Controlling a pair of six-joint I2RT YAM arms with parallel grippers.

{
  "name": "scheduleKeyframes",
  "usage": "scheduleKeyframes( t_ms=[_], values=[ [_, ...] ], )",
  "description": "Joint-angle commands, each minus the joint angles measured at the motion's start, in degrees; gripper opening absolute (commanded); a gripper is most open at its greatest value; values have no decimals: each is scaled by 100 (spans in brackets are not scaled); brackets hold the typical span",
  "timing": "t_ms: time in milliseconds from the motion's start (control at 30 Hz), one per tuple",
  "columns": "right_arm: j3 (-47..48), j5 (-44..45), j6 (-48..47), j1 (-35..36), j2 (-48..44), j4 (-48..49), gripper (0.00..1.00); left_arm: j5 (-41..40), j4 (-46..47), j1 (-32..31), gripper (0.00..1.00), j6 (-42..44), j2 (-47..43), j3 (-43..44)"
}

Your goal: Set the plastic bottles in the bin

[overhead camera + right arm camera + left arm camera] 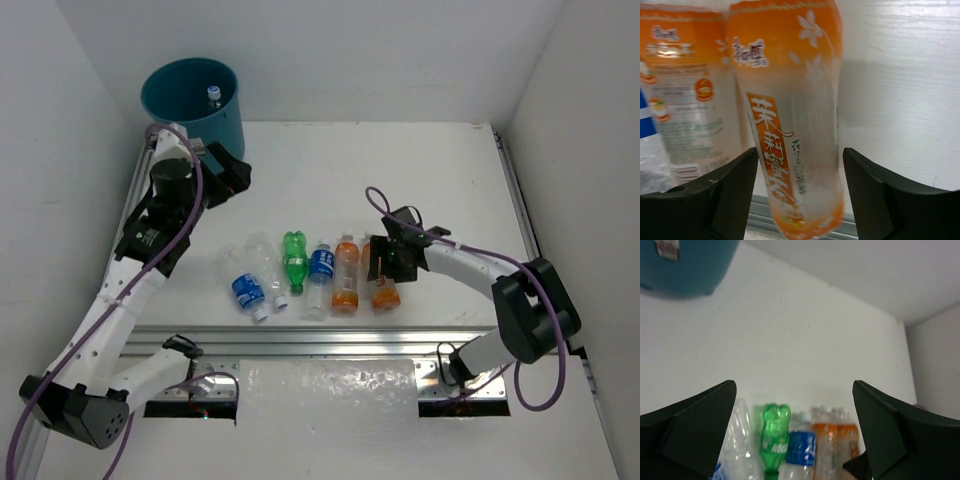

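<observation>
My left gripper point(794, 386) hung wide open and empty. My right gripper point(800, 156) straddled an orange bottle point(790, 90); I couldn't tell if it was squeezing.

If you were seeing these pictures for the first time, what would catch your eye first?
A row of bottles lies mid-table, the right gripper straddling the rightmost orange bottle. The teal bin at the far left corner already holds one bottle, with the open left gripper near it.
</observation>
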Motion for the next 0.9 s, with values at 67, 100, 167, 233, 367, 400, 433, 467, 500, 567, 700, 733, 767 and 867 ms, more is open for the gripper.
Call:
scheduleKeyframes(
  t_ms=[67,100,167,233,367,400,433,467,500,567,700,733,767,867],
  values=[
    [-247,515,19,-56,-53,251,64,1021,75,-36,100,83,-279,-409],
    [-369,463,2,-83,-70,321,62,1093,136,-36,100,83,-305,-602],
    [-510,427,-68,-110,-96,366,44,1374,189,-62,100,101,-296,-779],
    [-625,314,-226,-101,-350,480,27,1628,295,-106,100,48,-296,-963],
    [-749,136,-534,-101,-1395,481,18,2209,778,-421,100,-136,-226,-1148],
    [-714,181,-587,-110,-1972,306,17,2210,926,-588,100,-137,-113,-1122],
    [-618,303,-674,-110,-2552,130,17,2132,1041,-963,100,-119,62,-1044],
    [-530,304,-719,-101,-2557,129,17,2122,1042,-1133,100,-93,64,-1043],
    [-433,217,-780,-101,-3088,-2,17,2148,1181,-1465,100,-67,282,-947],
    [-170,-133,-1043,-110,-3540,-30,18,2691,1750,-1731,100,-22,503,-911],
    [183,-1741,-1570,-110,-4218,181,17,3449,2790,-2425,100,82,960,-833],
    [209,-2092,-1606,-110,-4419,286,18,3406,2922,-2522,100,118,995,-789],
    [192,-2400,-1598,-110,-4516,504,18,3379,3062,-2610,100,144,1083,-666],
    [218,-3044,-1449,-101,-4711,699,18,3755,3474,-2795,100,127,1311,-472]
  ],
)
